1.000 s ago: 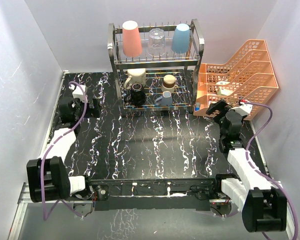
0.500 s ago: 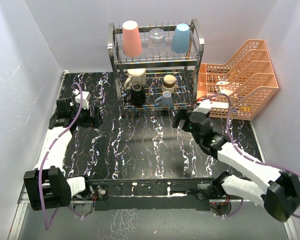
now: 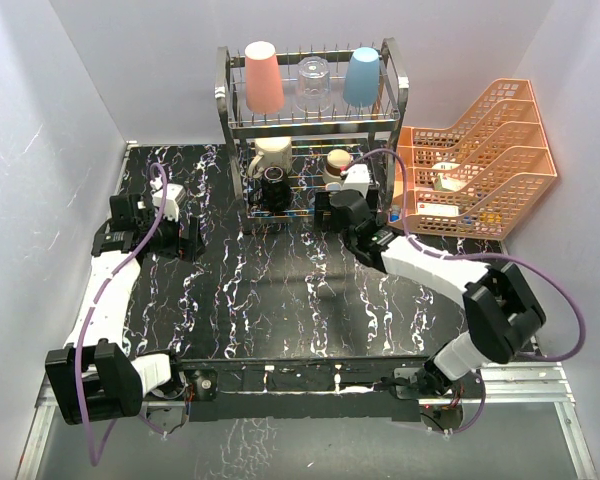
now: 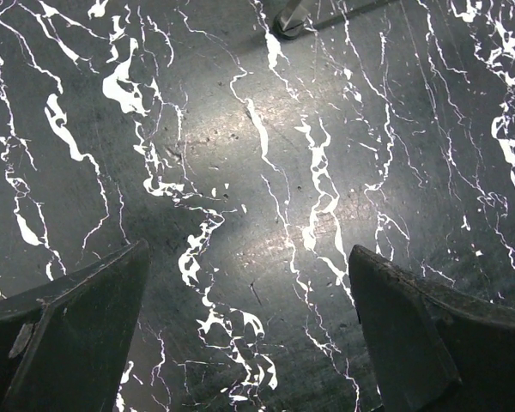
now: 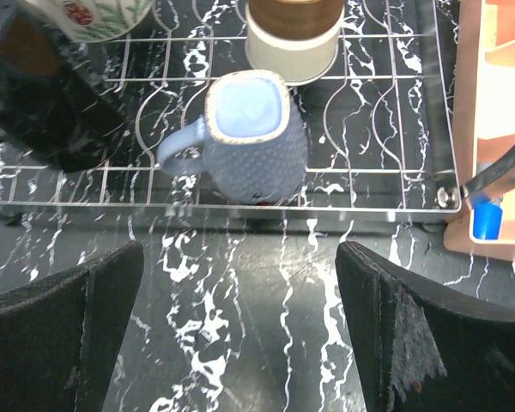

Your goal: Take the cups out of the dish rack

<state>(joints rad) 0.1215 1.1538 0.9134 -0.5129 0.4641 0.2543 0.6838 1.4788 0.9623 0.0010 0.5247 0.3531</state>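
With the right gripper (image 5: pixel 240 275) wide open, I'd line it up square on the grey-blue mug (image 5: pixel 253 137), off its handle, then squeeze.

The top camera looked down from above the near edge across the whole tabletop (image 3: pixel 280 290). The left wrist camera hung close over its left side. The right wrist camera closely faced the dish rack (image 3: pixel 310 126) at its lower tier, which the top view shared.
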